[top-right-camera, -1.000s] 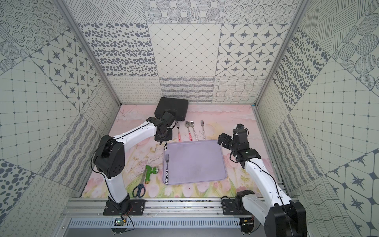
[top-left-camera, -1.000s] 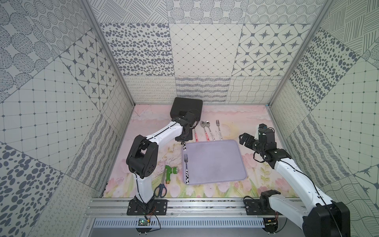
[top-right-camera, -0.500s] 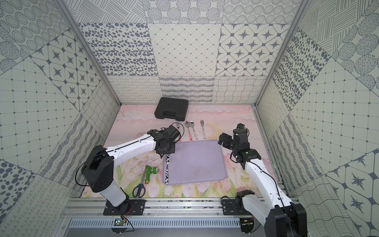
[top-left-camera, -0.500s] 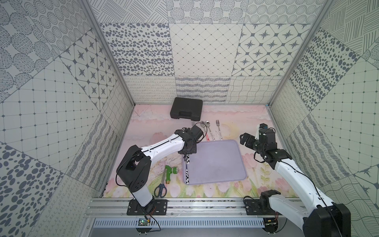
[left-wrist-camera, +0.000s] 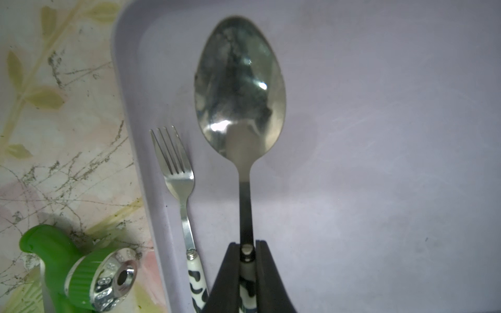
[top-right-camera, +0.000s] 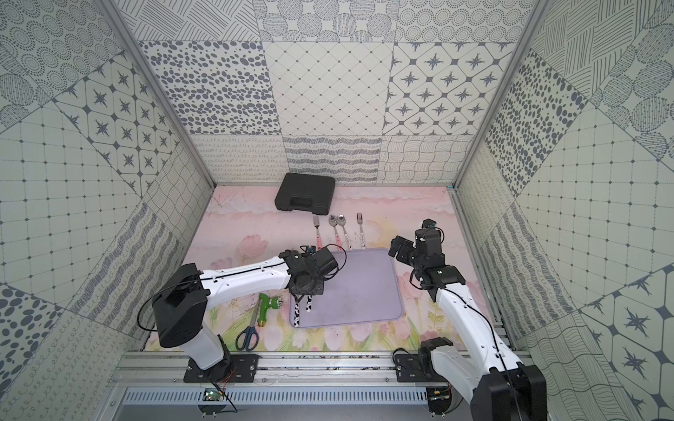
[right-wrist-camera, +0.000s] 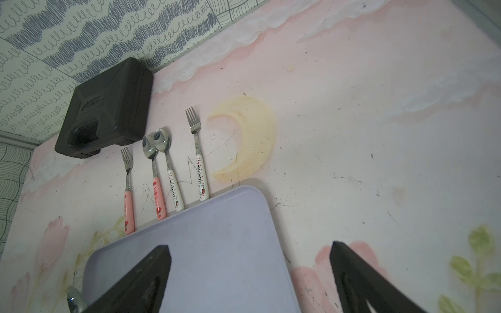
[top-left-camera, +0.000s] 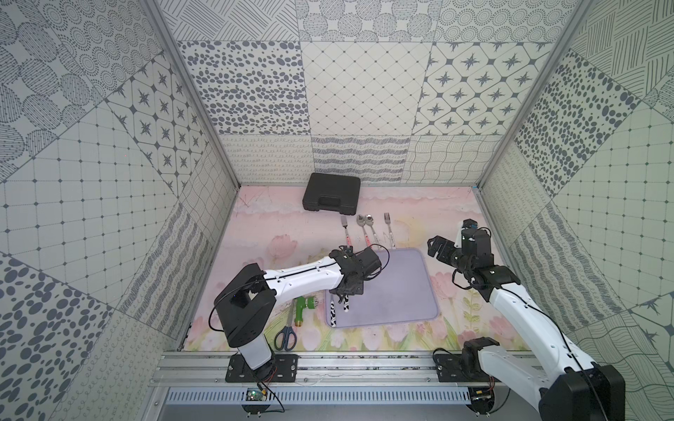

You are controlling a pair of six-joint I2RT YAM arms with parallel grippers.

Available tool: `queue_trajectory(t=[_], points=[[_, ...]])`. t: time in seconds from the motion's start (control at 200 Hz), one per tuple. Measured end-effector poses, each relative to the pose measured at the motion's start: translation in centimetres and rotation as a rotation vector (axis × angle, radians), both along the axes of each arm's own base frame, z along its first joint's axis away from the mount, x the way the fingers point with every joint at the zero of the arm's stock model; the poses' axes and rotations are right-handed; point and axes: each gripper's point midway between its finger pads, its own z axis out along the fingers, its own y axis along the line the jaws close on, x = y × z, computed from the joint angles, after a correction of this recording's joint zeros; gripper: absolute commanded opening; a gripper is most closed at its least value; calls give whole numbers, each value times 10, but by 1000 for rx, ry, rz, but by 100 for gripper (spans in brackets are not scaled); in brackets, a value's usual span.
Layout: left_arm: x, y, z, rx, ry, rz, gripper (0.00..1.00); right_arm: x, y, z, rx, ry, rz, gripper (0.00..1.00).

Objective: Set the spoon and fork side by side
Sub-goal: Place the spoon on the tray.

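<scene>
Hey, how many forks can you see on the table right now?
3. A cow-print fork lies in the purple tray beside the spoon the left gripper holds; a pink-handled fork and a white-handled fork lie behind the tray, flanking two spoons. No others show.

Left arm (top-left-camera: 302, 279) first: long white shells dotted with small dark screw holes, and a thin black cable (top-left-camera: 306, 266) runs along the top edge. The joint housings (top-left-camera: 244, 310) are chunky, boxy and matte black, and a black base plate (top-left-camera: 288, 368) is bolted to the silver rail (top-left-camera: 364, 364). The right arm (top-left-camera: 521, 320) has the same white-and-black livery, with a black camera block (top-left-camera: 474, 242) at the wrist. The left pincer (left-wrist-camera: 248, 245) has matte black wedge fingers. The right pincer (right-wrist-camera: 249, 246) matches, its fingers tapering to blunt tips.
</scene>
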Motion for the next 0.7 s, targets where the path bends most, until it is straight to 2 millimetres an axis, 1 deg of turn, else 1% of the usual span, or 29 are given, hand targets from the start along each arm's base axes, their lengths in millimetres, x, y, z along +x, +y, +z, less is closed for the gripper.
queue_trajectory(t=[0.14,0.28,0.7], points=[[-11,-3,-5,8,-1,7,0,0,0,0,-1,2,0,97],[-19,-3,-15,24,10,20,0,0,0,-1,-1,3,-1,97],[-29,5,-35,39,28,62,0,-1,0,-1,-1,3,0,97]])
